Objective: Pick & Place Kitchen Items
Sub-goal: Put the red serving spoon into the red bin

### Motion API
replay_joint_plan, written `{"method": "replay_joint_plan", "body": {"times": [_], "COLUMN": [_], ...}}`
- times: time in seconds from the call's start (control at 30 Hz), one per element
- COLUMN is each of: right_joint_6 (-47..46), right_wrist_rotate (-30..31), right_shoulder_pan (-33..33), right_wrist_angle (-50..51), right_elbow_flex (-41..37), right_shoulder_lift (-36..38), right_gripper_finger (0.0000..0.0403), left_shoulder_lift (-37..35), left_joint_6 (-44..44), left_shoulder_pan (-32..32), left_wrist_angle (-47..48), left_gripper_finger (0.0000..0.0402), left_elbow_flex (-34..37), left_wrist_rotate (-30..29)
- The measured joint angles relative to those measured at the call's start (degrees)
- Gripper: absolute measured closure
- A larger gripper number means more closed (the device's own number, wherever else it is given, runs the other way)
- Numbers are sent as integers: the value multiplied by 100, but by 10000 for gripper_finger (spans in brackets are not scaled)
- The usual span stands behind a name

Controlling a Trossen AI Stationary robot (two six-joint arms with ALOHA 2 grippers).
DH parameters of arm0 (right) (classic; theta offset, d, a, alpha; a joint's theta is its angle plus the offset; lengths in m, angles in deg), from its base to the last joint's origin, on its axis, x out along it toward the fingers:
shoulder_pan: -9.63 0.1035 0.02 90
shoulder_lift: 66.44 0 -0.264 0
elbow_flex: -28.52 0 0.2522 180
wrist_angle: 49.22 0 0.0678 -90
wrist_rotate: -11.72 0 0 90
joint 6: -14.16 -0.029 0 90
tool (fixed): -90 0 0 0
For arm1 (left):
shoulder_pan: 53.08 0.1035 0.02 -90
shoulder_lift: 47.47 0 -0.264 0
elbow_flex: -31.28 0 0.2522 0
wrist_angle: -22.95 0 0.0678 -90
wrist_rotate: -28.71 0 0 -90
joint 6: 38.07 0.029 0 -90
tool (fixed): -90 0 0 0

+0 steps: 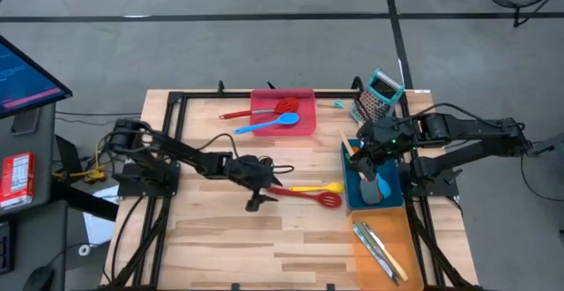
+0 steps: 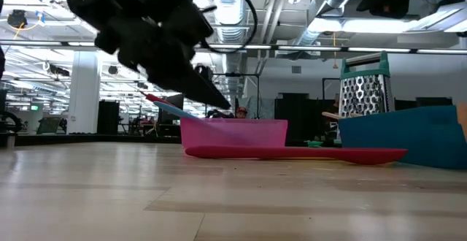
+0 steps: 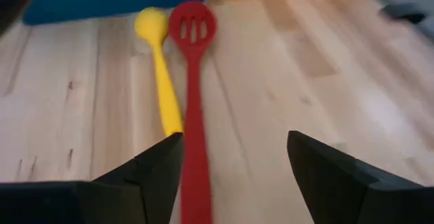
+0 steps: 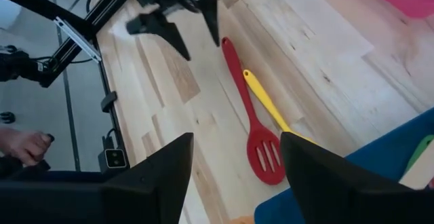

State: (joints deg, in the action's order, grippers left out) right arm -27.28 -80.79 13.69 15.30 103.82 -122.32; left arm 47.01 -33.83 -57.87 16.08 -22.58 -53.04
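Fingers of my left gripper [image 3: 234, 173] stand wide apart and hold nothing, hovering above the bare wood of the table [image 1: 220, 238] near its middle. Between them, closer to one finger, lies the handle of the red slotted spatula [image 3: 192, 81]; its slotted head points away from me toward the blue tray [image 1: 352, 198]. Just beside it, handle running alongside and partly hidden behind that same finger, lies the yellow spoon [image 3: 160, 68], its bowl next to the spatula's head. From the low view my fingertips hang clear of the tabletop, tilted downward, with the red spatula flat on the wood below and behind them. My right gripper [image 4: 234, 163] is also spread, empty, raised over the blue tray at the table's right side, where a grey utensil [image 1: 371, 189] and a few other handles rest inside. Nearer the front edge, the orange tray [image 1: 401, 238] holds silver cutlery [image 1: 377, 249]. At the far edge the pink-red tray [image 1: 304, 97] carries a blue spoon [image 1: 267, 123] and a red spoon [image 1: 264, 108], both handles sticking out over its rim to the left. A metal box grater [image 1: 377, 95] with a teal top stands at the far right corner.
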Motion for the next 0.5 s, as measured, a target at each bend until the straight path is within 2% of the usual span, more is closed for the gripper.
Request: {"method": "replay_joint_plan", "body": {"times": [0.23,0.5], "right_joint_6": [149,153], "right_wrist_rotate": [-4,-4], "right_shoulder_pan": [6,6], "right_wrist_angle": [-2,-7], "right_elbow_flex": [0,0], "right_shoulder_lift": [2,2], "right_gripper_finger": [186,186], "left_shoulder_lift": [728,1468], "left_joint_6": [-14,-402], "left_shoulder_pan": [-13,-11], "left_wrist_angle": [-765,-915], "left_gripper_finger": [167,170], "left_elbow_flex": [0,-14], "left_wrist_rotate": [-214,-465]}}
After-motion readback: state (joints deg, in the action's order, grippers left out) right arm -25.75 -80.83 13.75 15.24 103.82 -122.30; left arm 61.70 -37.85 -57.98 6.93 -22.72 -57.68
